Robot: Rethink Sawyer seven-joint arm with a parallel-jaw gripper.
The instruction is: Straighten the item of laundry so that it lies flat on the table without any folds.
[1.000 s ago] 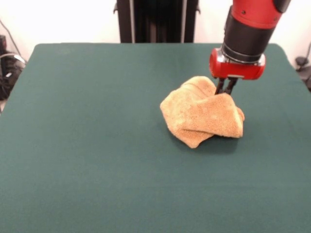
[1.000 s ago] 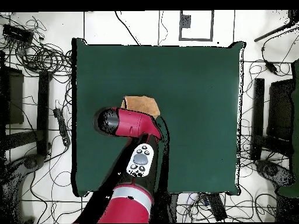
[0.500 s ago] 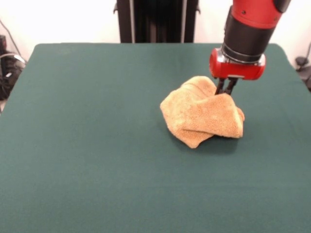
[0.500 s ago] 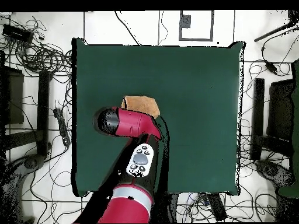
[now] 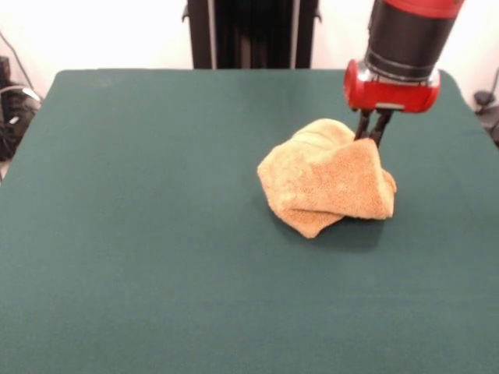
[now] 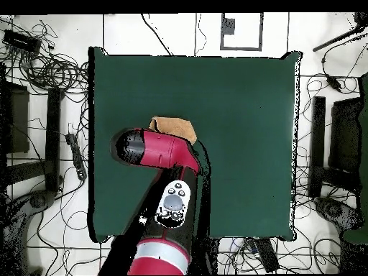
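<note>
One pincer (image 5: 371, 134) upright, pinching bunched towel's (image 5: 323, 178) raised edge.

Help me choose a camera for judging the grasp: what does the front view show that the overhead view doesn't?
Only the front view shows the gripper pinching the crumpled orange-tan terry towel at its raised top edge. Only the overhead view shows the red arm covering most of the towel, plus cables on the floor around. Both show the dark green felt-topped table.

Robot lab (floor cables (image 6: 43, 68) everywhere).
</note>
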